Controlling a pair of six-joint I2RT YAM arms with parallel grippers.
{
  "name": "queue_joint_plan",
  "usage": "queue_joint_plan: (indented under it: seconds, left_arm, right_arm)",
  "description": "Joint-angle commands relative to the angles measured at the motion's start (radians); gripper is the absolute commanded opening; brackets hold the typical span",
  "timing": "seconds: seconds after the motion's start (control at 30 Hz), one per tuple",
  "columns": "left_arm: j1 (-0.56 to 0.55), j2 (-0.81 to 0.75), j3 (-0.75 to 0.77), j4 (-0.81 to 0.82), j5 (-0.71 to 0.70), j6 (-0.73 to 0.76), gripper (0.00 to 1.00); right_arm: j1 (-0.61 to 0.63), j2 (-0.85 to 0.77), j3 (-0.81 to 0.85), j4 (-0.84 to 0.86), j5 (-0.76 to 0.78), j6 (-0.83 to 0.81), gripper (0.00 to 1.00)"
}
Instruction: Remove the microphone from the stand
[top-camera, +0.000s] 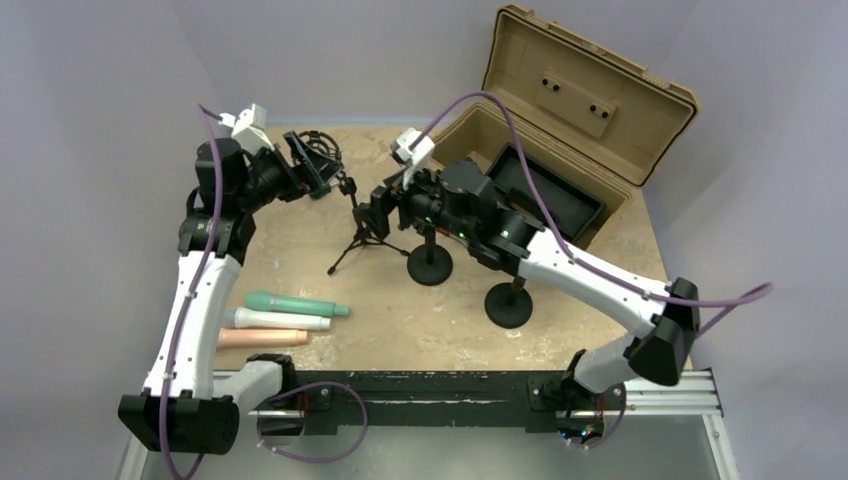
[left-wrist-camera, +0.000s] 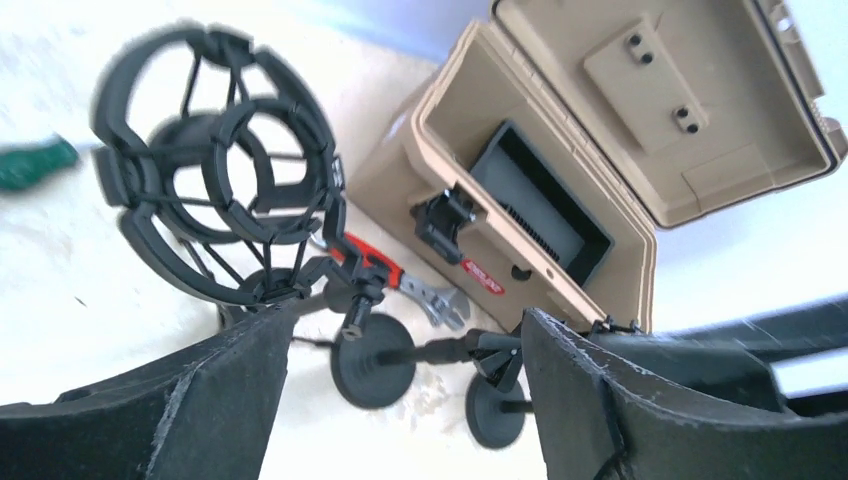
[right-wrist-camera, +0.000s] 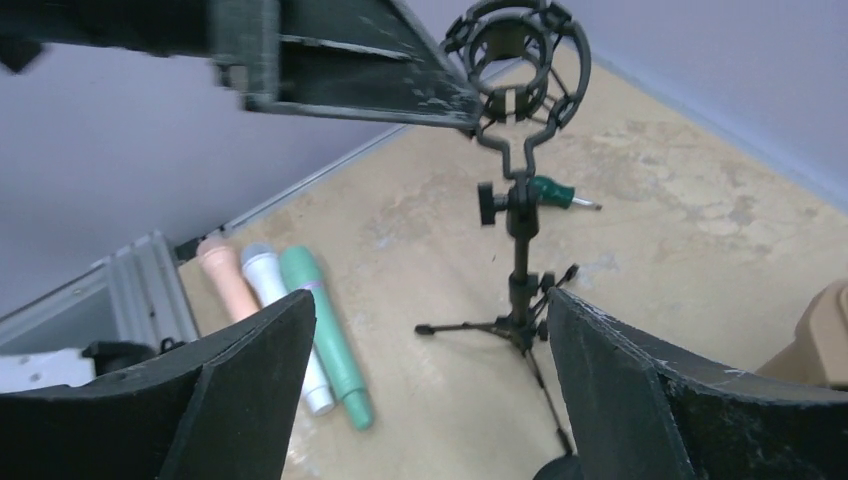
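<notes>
**A:** How do the jaws stand?

**B:** Both pairs are apart with nothing in them. The left gripper (left-wrist-camera: 410, 325) is spread wide. The mount (left-wrist-camera: 122, 190) sits just ahead of its fingers (left-wrist-camera: 200, 400), up and to the left.

**A:** And the right?

**B:** The right gripper (right-wrist-camera: 430, 300) is just as wide. The stand (right-wrist-camera: 520, 260) is upright between its fingers (right-wrist-camera: 640, 390) but beyond the tips. From above, that gripper is just beside the pole, on its right.

**A:** Does the left one touch the mount?

**B:** I cannot tell. In the right wrist view a left finger crosses the top and its tip meets the mount's rim.

**A:** Where is the mic?

**B:** Not in the mount, since the table shows straight through its rings. Three lie side by side on the table (top-camera: 400, 330), by the left arm and well apart from the stand. The green mic (top-camera: 295, 305) is farthest back, the white mic (top-camera: 275, 320) is in the middle and the pink mic (top-camera: 262, 338) is nearest the edge.

**A:** What is further out?

**B:** Two round bases (top-camera: 430, 265) (top-camera: 510, 303) stand right of the tripod. A screwdriver (right-wrist-camera: 555, 193) lies behind the stand and a wrench (left-wrist-camera: 400, 282) lies near the case. The case (top-camera: 590, 100) is at the far right corner with its lid up, and a tray (top-camera: 545, 190) sits inside.
</notes>
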Motion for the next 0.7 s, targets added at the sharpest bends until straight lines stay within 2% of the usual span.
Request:
queue_joint_plan:
  seconds: [0.0,0.1,0.2,0.37,0.67]
  left_arm:
    - [-0.003,-0.084,0.107,-0.043,-0.123,0.139,0.82]
    - [-0.002,-0.109,0.09,-0.046,-0.164,0.168,0.83]
    - [0.003,-0.111,0.059,-0.025,-0.108,0.161,0.83]
    - [0.024,-0.136,0.016,0.004,-0.073,0.155,0.83]
    - [0.037,-0.197,-0.017,-0.013,-0.128,0.171,0.83]
  right_arm:
    - [-0.018,0.147,0.185,-0.108,-0.025,-0.159,0.84]
    - [-0.017,0.239,0.245,-0.135,-0.002,-0.281,0.85]
    - [-0.02,0.305,0.275,-0.124,0.014,-0.391,0.84]
    - [-0.027,0.401,0.321,-0.122,-0.048,-0.541,0.79]
    - [-0.077,0.483,0.315,0.025,-0.144,-0.547,0.74]
